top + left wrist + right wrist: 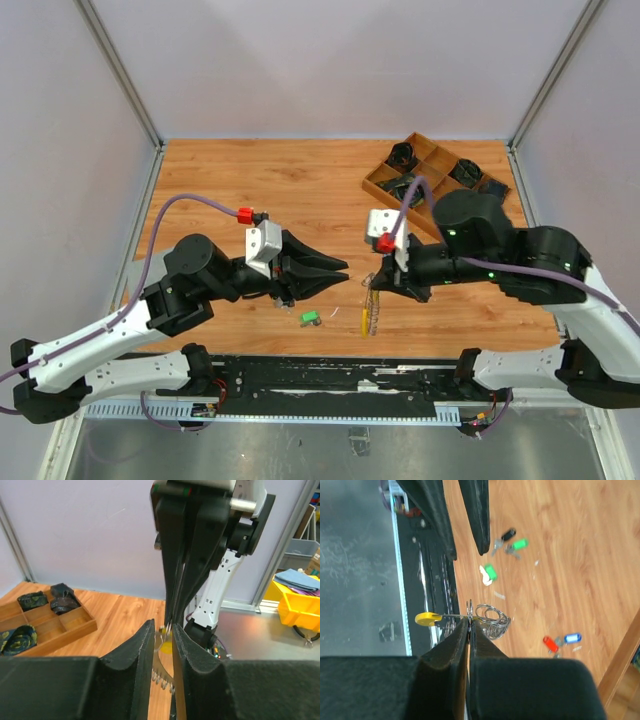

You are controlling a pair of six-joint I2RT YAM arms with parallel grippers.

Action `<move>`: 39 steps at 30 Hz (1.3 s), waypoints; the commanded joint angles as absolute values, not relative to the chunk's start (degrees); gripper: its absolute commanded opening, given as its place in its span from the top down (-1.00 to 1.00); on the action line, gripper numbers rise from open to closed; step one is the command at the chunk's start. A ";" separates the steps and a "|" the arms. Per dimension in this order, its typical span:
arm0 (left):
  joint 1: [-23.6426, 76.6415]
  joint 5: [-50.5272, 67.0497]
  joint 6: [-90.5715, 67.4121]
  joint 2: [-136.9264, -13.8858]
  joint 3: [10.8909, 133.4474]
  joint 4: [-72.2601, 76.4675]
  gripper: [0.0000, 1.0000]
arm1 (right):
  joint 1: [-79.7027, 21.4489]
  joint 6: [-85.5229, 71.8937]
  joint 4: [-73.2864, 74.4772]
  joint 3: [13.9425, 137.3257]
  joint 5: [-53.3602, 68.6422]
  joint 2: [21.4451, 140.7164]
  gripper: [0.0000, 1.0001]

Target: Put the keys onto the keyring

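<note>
My right gripper (pixel 372 283) (pixel 471 620) is shut on the keyring (pixel 372 308) (pixel 492 622), a silvery coil of wire, and holds it above the table. The yellow piece (pixel 427 618) sticks out to one side. My left gripper (pixel 345 272) (pixel 164 625) is open with a narrow gap and empty. Its tips are just left of the keyring, whose coil (pixel 162 672) shows through the gap. On the table lie a green key (pixel 310 318) (pixel 490 572), another green key (pixel 519 544), a black key (pixel 508 534), a red key (pixel 549 643) and a blue key (pixel 573 638).
A wooden compartment tray (pixel 378 183) (pixel 75 627) with dark items stands at the back right. The black rail of the arm bases (pixel 320 375) runs along the near edge. Grey walls enclose the table on three sides.
</note>
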State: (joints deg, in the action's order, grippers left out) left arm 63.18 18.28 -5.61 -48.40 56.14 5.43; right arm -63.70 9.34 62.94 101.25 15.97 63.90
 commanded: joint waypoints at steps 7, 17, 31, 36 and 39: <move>63.52 16.23 -3.47 -49.93 55.74 2.98 0.46 | -64.25 9.98 72.04 103.36 12.31 67.65 0.99; 63.52 15.43 -1.70 -52.44 58.56 -1.14 0.21 | -64.25 9.29 66.19 102.76 13.58 67.93 0.99; 63.53 16.38 -1.24 -53.28 59.30 -2.17 0.30 | -64.16 7.56 63.43 102.56 14.85 68.83 0.99; 63.46 16.87 -1.15 -53.31 59.67 -2.55 0.47 | -64.16 7.39 63.26 102.65 15.11 69.08 0.99; 63.47 16.83 -0.98 -53.31 59.69 -2.61 0.51 | -64.16 7.14 62.88 102.66 15.18 69.12 0.99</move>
State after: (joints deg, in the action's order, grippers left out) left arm 63.18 16.49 -1.67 -53.21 57.76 -3.22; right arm -63.72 8.36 65.17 101.73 14.06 69.23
